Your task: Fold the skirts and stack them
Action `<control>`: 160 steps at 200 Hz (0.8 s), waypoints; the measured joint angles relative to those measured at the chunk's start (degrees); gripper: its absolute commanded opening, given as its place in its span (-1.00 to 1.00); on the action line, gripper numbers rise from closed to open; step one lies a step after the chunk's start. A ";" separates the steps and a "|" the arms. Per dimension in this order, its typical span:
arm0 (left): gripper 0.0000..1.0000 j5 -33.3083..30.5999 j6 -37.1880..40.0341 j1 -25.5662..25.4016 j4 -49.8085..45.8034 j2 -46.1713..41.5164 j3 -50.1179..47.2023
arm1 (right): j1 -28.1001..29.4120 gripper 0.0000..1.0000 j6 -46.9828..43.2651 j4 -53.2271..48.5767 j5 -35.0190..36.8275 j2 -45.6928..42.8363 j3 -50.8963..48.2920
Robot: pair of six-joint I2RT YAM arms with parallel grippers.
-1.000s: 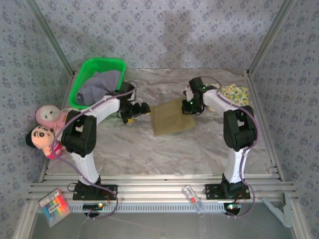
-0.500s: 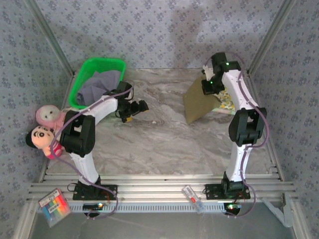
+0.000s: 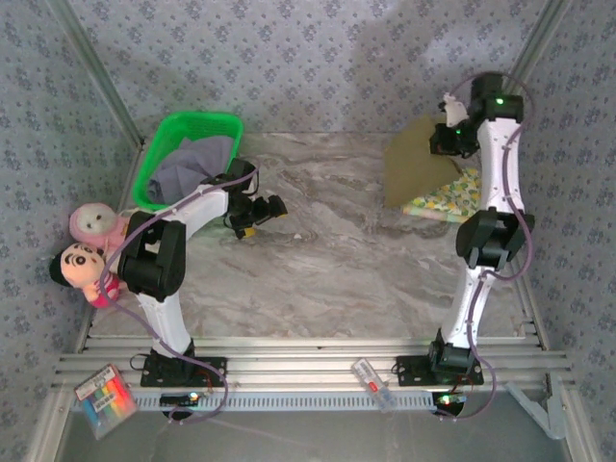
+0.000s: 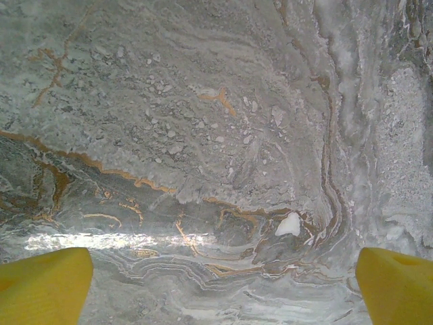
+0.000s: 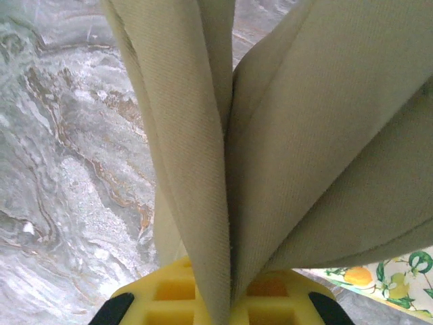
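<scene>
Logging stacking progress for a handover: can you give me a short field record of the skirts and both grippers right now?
right gripper: shut on olive-khaki cloth skirt, which hangs from it
yellow-green floral cloth skirt: lying flat, far right of marble table
lavender-grey cloth skirt: in green plastic basket
left gripper: open, empty, near the basket

**Occlusions and crops**

Top view: plain olive-khaki cloth skirt [image 3: 414, 164] covers part of the yellow-green floral print skirt [image 3: 450, 196]. Wrist views: left gripper [image 4: 223, 294] fingertips [image 4: 40, 288] cropped at bottom edge; right gripper [image 5: 215, 298] pads buried in khaki folds.
</scene>
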 measured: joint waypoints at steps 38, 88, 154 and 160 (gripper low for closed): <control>0.99 0.07 0.00 -0.07 -0.33 0.00 0.00 | -7.02 -1.00 -3.41 0.55 -3.23 7.39 0.09; 1.00 -0.17 0.02 -0.07 -1.57 0.02 -0.09 | -11.13 -1.00 -4.46 5.20 -2.91 18.18 0.20; 0.99 -0.61 0.02 -0.07 -2.82 0.31 -0.11 | -10.10 -1.00 -5.95 10.91 -1.90 17.05 -0.04; 1.00 -0.66 0.02 -0.07 -2.89 0.33 -0.11 | -9.97 -1.00 -6.05 11.21 -1.46 17.03 -0.04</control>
